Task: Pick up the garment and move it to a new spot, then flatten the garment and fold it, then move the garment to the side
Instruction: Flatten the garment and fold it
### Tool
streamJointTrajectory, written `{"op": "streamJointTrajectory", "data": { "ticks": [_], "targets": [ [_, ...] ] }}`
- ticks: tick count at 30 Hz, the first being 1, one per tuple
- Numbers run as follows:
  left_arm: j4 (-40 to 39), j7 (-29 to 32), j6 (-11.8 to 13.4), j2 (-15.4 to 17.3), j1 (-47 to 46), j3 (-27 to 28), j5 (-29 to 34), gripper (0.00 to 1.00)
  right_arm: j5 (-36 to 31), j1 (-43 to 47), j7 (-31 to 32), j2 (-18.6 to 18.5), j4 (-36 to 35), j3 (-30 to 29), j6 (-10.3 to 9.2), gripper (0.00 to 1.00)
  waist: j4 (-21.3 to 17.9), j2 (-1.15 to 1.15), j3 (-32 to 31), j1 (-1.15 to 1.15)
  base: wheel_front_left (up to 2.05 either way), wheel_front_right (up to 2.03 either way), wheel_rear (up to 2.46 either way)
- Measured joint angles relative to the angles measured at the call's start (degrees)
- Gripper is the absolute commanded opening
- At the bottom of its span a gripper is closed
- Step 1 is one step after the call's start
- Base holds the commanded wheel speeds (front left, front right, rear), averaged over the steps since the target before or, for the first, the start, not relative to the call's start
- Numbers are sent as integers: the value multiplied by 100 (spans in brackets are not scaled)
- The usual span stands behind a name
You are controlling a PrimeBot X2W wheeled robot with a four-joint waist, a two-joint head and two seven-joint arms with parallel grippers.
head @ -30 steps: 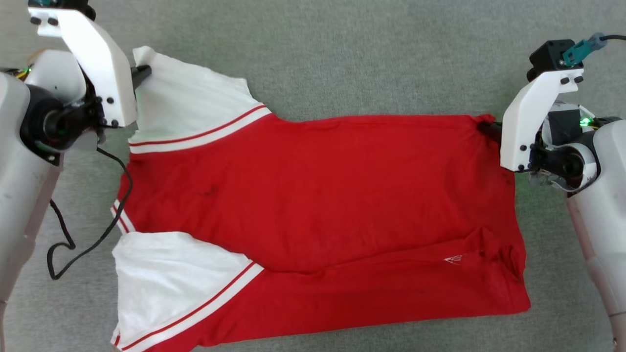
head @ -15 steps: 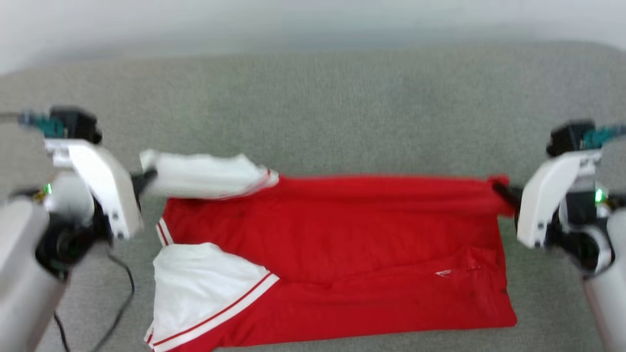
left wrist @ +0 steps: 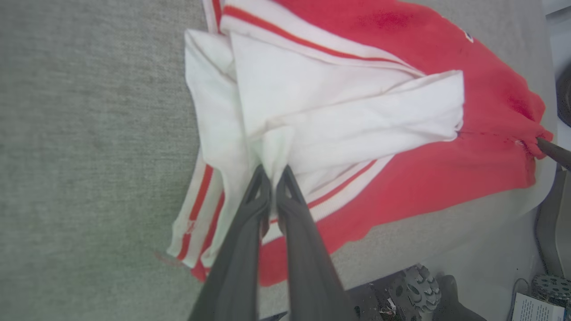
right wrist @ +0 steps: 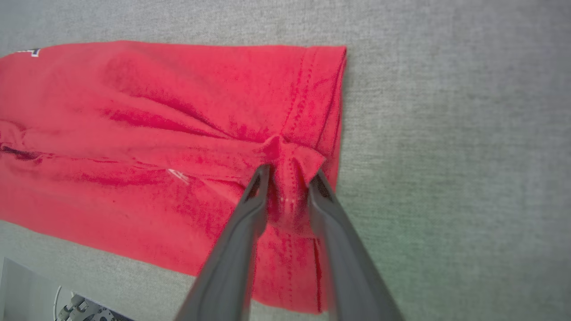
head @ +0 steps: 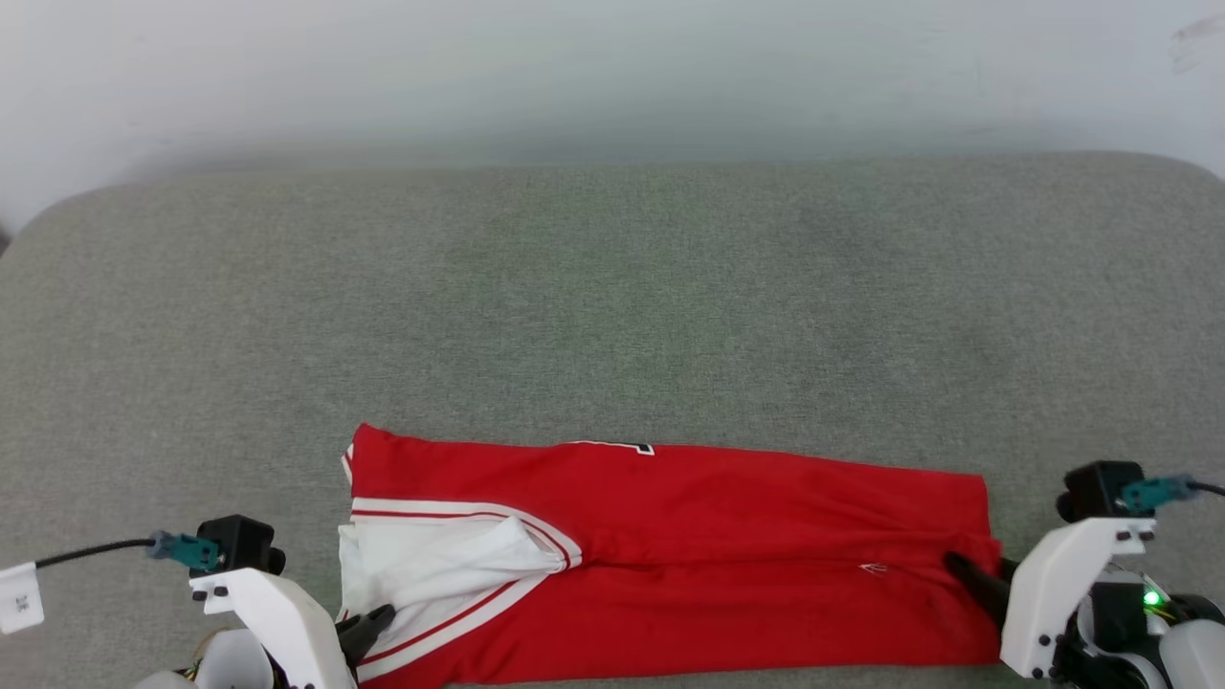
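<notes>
The garment [head: 670, 555], a red jersey with white sleeves and striped trim, lies folded lengthwise into a long band near the front edge of the grey cushion. My left gripper [head: 378, 617] is shut on the white sleeve [left wrist: 348, 116] at the band's left end; in the left wrist view its fingers [left wrist: 273, 171] pinch the cloth. My right gripper [head: 957, 565] is at the red hem on the right end. In the right wrist view its jaws [right wrist: 290, 171] stand slightly apart, with a bunched corner of the hem [right wrist: 285, 154] between them.
The grey cushion [head: 612, 306] stretches far beyond the garment, up to a pale wall [head: 612, 77]. The cushion's front edge runs just below the garment. Past that edge, the left wrist view shows the robot's wheels [left wrist: 415, 290]. A cable [head: 86, 553] trails from the left wrist.
The head camera has tilted up. Both grippers drew the garment's far edge toward the near edge, folding it in half lengthwise. The right jaws have parted slightly.
</notes>
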Motion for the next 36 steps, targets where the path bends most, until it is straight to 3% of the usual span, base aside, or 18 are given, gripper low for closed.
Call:
{"op": "streamJointTrajectory", "data": {
  "ticks": [4, 9, 13, 18, 26, 36],
  "targets": [
    [103, -568, -64, -176, 121, 11, 199, 100, 13, 230, -627, -7, -53, -110, -1, 100, 50, 0, -68, 0, 0, 0, 0],
    [137, -1728, -4, -413, 123, 118, 825, 100, -13, 396, -1136, -66, -548, -229, -1, 100, 70, 0, -260, 0, 0, 0, 0],
    [-129, -2616, 289, -615, 122, 250, 1292, 100, -111, 488, -1074, -144, -949, -506, 0, 100, 51, 0, -478, 0, 0, 0, 0],
    [-612, -3341, 747, -654, 119, 274, 1961, 100, -245, 537, -521, -260, -1185, -1011, -1, 100, 81, 0, -674, 0, 0, 0, 0],
    [-1383, -3704, 1411, -655, 179, 403, 2763, 100, -474, 550, 687, -227, -1211, -1407, -1, 100, 344, 0, -683, 0, 0, 0, 0],
    [-1813, -3766, 1473, -803, 202, 446, 3047, 100, -571, 370, 896, 218, -264, -1339, -1, 100, 791, 0, -306, 1, 0, 0, 0]
  ]
}}
